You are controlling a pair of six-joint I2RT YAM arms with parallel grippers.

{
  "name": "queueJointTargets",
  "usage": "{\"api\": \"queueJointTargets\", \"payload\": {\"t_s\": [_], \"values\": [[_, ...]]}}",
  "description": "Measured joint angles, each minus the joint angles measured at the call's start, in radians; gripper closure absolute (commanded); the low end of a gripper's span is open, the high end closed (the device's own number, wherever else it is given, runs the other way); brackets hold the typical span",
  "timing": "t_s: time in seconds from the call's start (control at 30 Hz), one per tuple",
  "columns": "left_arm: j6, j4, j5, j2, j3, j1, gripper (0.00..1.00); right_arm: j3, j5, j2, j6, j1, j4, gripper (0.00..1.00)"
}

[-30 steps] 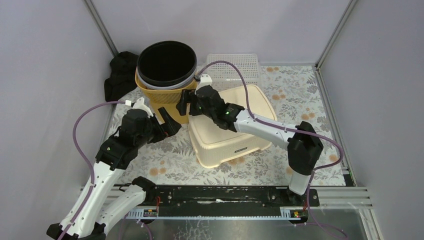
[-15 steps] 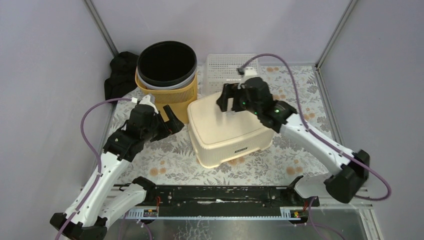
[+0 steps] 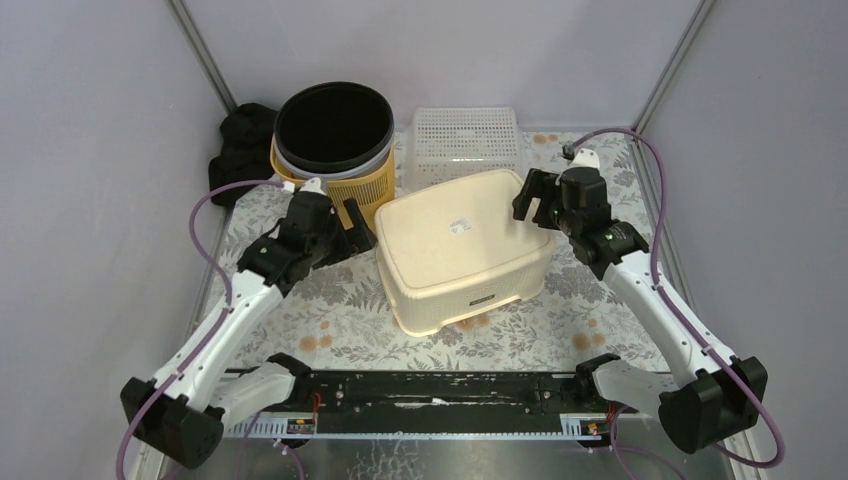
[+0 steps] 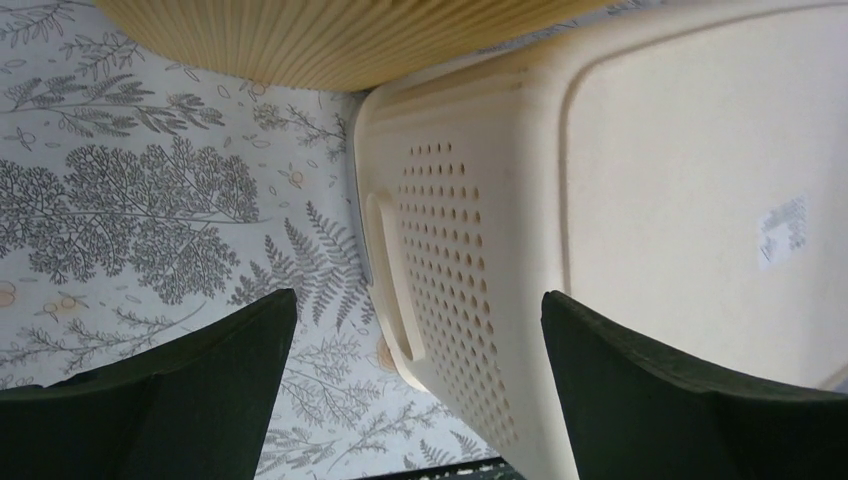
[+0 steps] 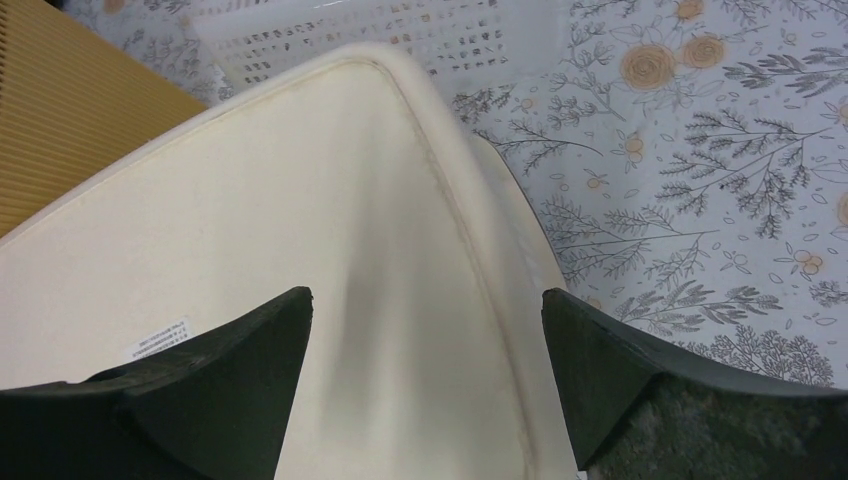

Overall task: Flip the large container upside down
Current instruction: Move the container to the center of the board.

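At table centre, on the floral table cover (image 3: pixel 330 320):

1. Large container (image 3: pixel 462 245), cream plastic, rectangular with rounded corners. It stands mouth down and flat base up, with a small white label (image 3: pixel 461 226) on the base. Its inside is hidden. The left wrist view shows a perforated end wall with a handle slot; the near edge is cut off by the frame.

2. Yellow ribbed basket (image 3: pixel 352 192), back left, just beside the container's left end. A black bucket (image 3: pixel 333 125) with a pale rim sits nested inside it, mouth up. The bucket's interior is too dark to tell what it holds.

3. White mesh basket (image 3: pixel 465 135), against the back wall. Its near side is hidden behind the cream container.

4. Black cloth (image 3: pixel 240 150), bunched in the back left corner, partly behind the yellow basket.

5. Left gripper (image 3: pixel 345 228), fingers spread wide and holding nothing. It is poised off the container's left end, between that end and the yellow basket, and touches neither.

6. Right gripper (image 3: pixel 535 202), fingers spread wide and holding nothing. It is poised above the container's right rear corner. Whether a fingertip touches the plastic cannot be made out.
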Motion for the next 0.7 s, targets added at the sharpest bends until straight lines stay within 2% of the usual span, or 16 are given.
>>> {"api": "queueJointTargets", "payload": {"t_s": [0.27,0.5,0.7], "values": [[0.014,0.128,-0.072,0.153,0.021,0.057,0.0,-0.04,0.003,-0.028,0.003,-0.048,-0.001,0.07],[0.008,0.319,-0.115,0.239,-0.01,0.174,0.0,-0.072,0.001,-0.051,0.008,-0.059,-0.002,0.07],[0.004,0.492,-0.145,0.367,-0.011,0.203,0.0,-0.097,-0.005,-0.071,0.017,-0.061,-0.002,0.07]]}}
